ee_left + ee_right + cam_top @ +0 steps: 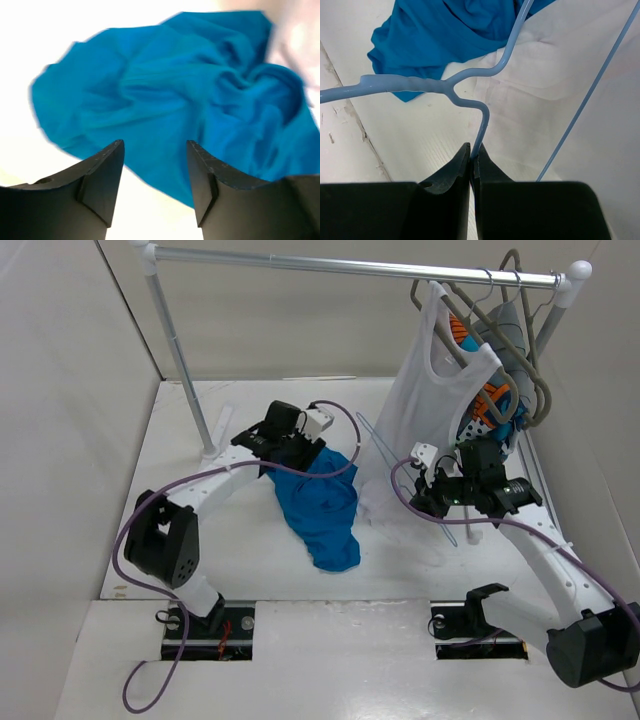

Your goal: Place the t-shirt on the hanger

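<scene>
1. your left gripper [155,145] has its jaws apart with nothing between them, poised over the shirt [320,505]. the shirt lies crumpled on the table [230,550] at mid-frame in the top view, at 5 o'clock from that gripper. closing here would likely bunch several layers at once, leaving no clean hem or collar opening for the hanger.
2. the left wrist view is blurred, so you cannot tell how close the fingertips are to the cloth. judging depth from it could end in a pinch of air or a push into the table.
3. your right gripper [471,152] is clamped on the hanger [410,84], on the thin wire just below the twisted neck. that is a narrow hold, and drag from the cloth could swing the wire in the jaws or slip it out.
4. the hanger sits at 3 o'clock from the shirt, against the hem of the white tank [430,380]. a sweep toward 9 o'clock could catch the tank instead.
5. the shirt is soft and may slide off one shoulder if only one side is threaded.
</scene>
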You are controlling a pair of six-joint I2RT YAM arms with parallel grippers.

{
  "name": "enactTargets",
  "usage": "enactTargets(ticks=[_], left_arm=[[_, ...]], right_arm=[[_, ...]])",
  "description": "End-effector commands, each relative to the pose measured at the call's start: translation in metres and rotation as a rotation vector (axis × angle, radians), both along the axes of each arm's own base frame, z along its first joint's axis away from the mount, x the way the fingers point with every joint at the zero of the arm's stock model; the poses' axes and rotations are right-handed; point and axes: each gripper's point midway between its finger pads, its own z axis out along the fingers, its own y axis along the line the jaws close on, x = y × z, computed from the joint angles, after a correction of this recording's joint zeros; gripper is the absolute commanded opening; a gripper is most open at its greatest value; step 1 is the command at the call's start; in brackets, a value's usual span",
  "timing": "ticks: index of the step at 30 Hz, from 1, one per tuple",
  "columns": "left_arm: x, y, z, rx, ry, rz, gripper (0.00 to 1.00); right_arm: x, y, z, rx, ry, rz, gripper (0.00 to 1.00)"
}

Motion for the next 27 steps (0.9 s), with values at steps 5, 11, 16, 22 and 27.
enactTargets(ticks=[5,11,16,22,27], left_arm=[[-0.016,-0.029,-0.011,-0.083,0.087,-0.096,0.57],[-0.002,-0.045,-0.009,-0.096,0.064,-0.088,0.60],[0.015,-0.050,-0.015,-0.077,0.032,-0.006,0.62],[0.031,-0.051,-0.010,-0.088,-0.008,0.055,0.58],[0.036,-0.049,-0.007,-0.089,-0.032,0.083,0.51]], right_arm=[[0.007,0.001,0.021,0.015,-0.078,0.007,0.00],[0.005,0.000,0.017,0.013,-0.069,0.007,0.00],[0.005,0.000,0.017,0.013,-0.069,0.007,0.00],[0.005,0.003,0.013,0.011,-0.060,0.016,0.00],[0.007,0.003,0.012,0.011,-0.060,0.016,0.00]])
